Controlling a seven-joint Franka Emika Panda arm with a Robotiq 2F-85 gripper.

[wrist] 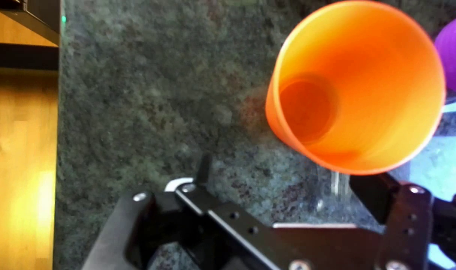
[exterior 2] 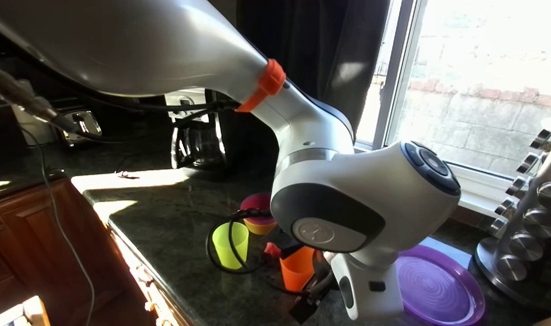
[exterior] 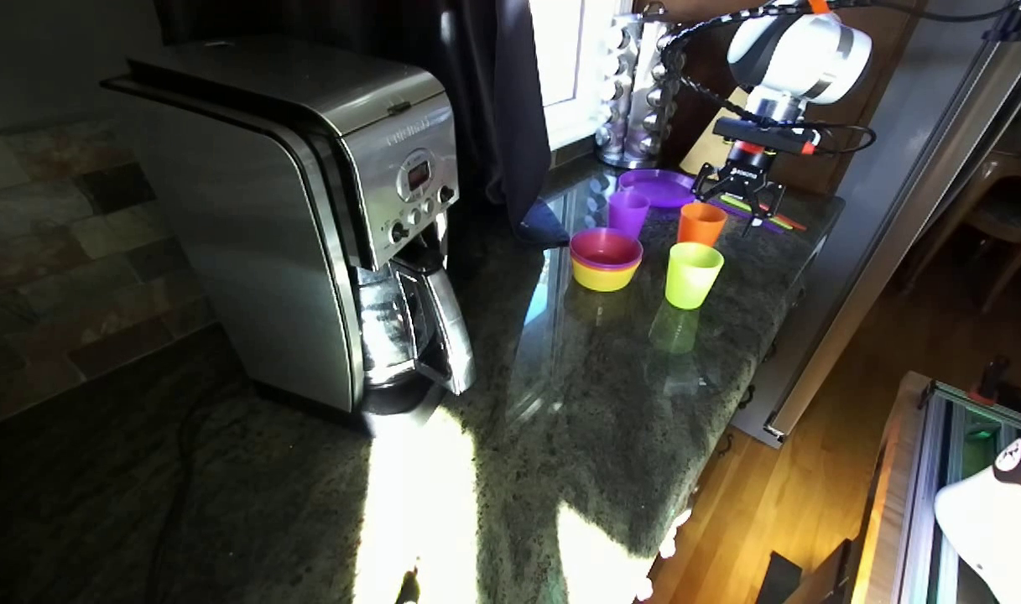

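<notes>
kitchen: coffee maker (exterior: 283,226) on dark counter (exterior: 577,419), spice rack (exterior 2: 535,222) by window (exterior 2: 479,90), wooden cabinets (exterior 2: 35,226)

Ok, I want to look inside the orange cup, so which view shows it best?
The wrist view: the orange cup is large there, its inside visible down to the base. In both exterior views it looks smaller and partly hidden: behind the lime cup or behind the arm.
</notes>
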